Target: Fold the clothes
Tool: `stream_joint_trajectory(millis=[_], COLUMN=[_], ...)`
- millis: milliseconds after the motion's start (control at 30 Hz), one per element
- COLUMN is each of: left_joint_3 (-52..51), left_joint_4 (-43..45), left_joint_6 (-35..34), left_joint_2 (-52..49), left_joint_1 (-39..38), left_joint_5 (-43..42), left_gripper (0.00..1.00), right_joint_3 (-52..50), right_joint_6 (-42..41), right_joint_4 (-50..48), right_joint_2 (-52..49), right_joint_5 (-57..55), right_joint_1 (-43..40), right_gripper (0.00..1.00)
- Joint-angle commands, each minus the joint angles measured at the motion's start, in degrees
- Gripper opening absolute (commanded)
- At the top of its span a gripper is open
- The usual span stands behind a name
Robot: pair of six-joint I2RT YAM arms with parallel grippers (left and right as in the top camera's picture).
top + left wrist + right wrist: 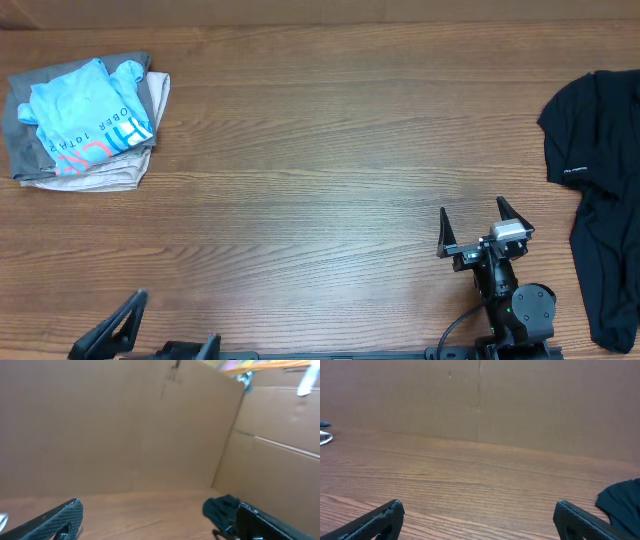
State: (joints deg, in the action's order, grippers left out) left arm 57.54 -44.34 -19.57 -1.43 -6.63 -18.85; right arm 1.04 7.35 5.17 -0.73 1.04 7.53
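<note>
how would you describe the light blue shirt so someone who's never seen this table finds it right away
Look to the wooden table's far left corner in the overhead view. There the light blue T-shirt lies on top of a grey garment and a beige garment. It alone carries large white and coral lettering.

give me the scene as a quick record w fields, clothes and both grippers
blue t-shirt: loosely folded, on top of a pile, far left of the table
under it: grey and beige garments
black garment: unfolded, at the right edge
left gripper: open, empty, near edge
right gripper: open, empty, over bare wood beside the black garment
</note>
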Motion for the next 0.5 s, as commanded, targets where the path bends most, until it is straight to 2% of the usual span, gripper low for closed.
stream_joint_trajectory(millis=[0, 167, 233, 300, 467], left_joint_3=[-5.03, -10.21, -13.07, -18.29, -28.02], left_joint_4=[1.44, 2.71, 6.97, 15.85, 27.36], left_joint_6=[-0.15, -0.2, -0.2, -0.17, -0.17], left_joint_2=[1.18, 1.18, 1.18, 1.18, 1.18], left_joint_1=[0.35, 0.35, 0.35, 0.35, 0.35], left_joint_5=[4.57, 10.91, 12.28, 13.11, 15.52], left_gripper=[1.0, 1.0, 1.0, 1.0, 1.0], right_joint_3=[-0.59, -0.59, -0.59, -0.59, -0.59], right_joint_6=[0.15, 0.15, 0.15, 0.15, 0.15], right_joint_4=[-0.33, -0.33, -0.33, -0.33, -0.33], right_joint_2=[0.55, 0.55, 0.55, 0.55, 0.55], right_joint_5=[-0.46, -0.48, -0.46, -0.46, -0.46], right_joint_1=[-0.2, -0.2, -0.2, -0.2, -0.2], right_gripper=[1.0, 1.0, 1.0, 1.0, 1.0])
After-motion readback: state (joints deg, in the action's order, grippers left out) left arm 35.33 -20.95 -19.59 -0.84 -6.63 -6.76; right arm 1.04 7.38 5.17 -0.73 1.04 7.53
